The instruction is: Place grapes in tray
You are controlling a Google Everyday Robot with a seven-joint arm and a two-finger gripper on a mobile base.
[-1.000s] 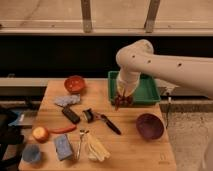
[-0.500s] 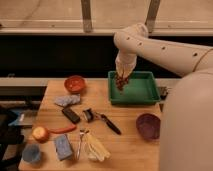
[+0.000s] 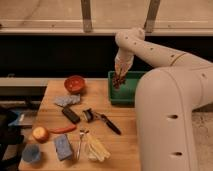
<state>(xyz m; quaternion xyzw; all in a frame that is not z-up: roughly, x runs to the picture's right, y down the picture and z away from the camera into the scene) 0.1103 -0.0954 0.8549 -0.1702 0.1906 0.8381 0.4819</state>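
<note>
My gripper (image 3: 119, 76) hangs from the white arm at the green tray's left end, over its inside. It is opening to let go of the grapes (image 3: 118, 81), a small dark red-purple cluster above the tray floor. The tray (image 3: 125, 95) is a bright green bin at the back right of the wooden table; its right part is hidden behind my arm's large white body.
An orange-red bowl (image 3: 75, 83) stands at the back left. On the table lie a grey cloth (image 3: 66, 100), a black block (image 3: 71, 114), a black-handled tool (image 3: 110, 123), a red chili (image 3: 62, 129), an apple (image 3: 40, 133), a blue sponge (image 3: 63, 147), a blue cup (image 3: 30, 153), and gloves (image 3: 96, 148).
The arm has swung back, carrying the grapes from the tray's front edge farther over the tray. The arm's body now fills the right side and hides the purple bowl.
</note>
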